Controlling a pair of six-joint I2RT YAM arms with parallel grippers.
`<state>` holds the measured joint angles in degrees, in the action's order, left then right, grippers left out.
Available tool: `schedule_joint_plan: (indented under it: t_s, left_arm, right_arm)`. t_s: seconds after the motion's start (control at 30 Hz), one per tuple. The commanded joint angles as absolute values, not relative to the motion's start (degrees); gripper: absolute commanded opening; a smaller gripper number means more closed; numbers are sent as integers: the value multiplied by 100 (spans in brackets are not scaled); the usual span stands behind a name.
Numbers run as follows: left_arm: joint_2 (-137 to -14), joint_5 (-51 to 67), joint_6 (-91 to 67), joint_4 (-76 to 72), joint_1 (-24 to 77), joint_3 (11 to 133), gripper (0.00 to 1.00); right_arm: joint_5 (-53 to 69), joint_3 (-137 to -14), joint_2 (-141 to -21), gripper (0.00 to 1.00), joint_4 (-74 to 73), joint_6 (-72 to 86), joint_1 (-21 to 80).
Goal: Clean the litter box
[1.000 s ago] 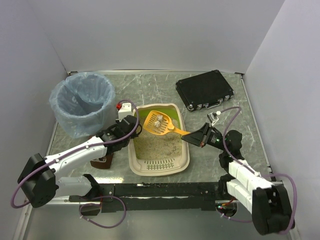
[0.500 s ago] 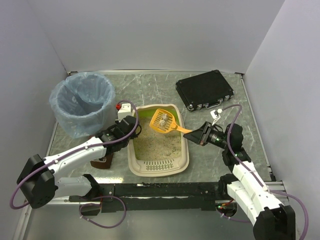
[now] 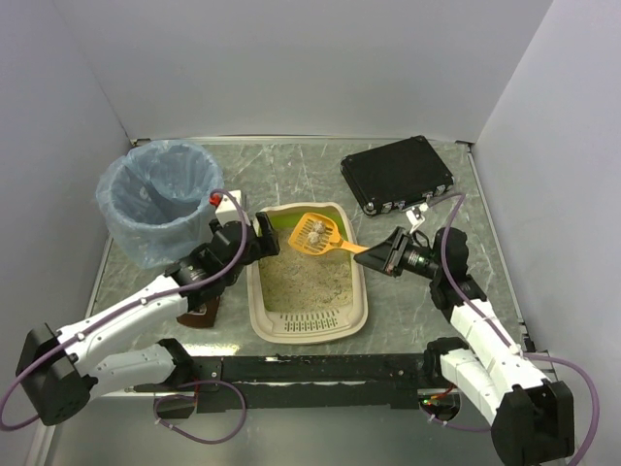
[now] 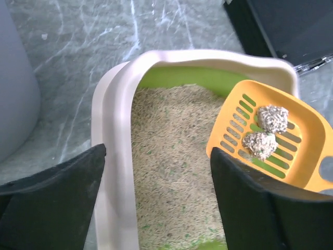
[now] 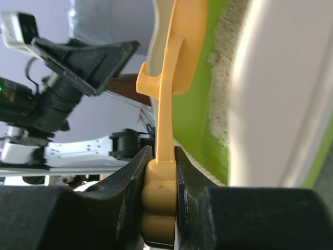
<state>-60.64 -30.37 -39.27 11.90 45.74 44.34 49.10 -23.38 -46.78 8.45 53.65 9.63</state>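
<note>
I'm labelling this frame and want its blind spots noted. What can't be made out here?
Dark brown object: top view, mostly under the left arm, unidentifiable.
Clumps on the orange slotted plastic scoop: right wrist view, scoop seen edge-on.
Grille end of the shallow beige plastic litter box: left wrist view, cut off by the bottom edge.

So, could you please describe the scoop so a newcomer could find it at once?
Find the beige litter box mid-table, between the blue-bagged bin and the black case. Over its far end hangs a slotted scoop, handle pinched in the right gripper. It is the only orange thing there and carries two grey clumps.
</note>
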Motion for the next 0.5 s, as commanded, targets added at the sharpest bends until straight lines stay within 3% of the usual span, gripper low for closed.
schedule_joint_plan:
  t_s: [0.0,0.07,0.47]
  left_arm:
    - [-5898,-2971,-3832,1098,4588,4605,90]
    - [-5766,-2762,-3736,1064,4588,4527,99]
    - [-4457,-2593,-4094,1248,4588,3657,99]
  right_arm:
    - [5132,-2856,-4816,0,1122,5799,993]
    - [5256,-2874,-4860,0,1291,6063,1002]
    - [5063,-3277,-5089,0,2225,7190,1318]
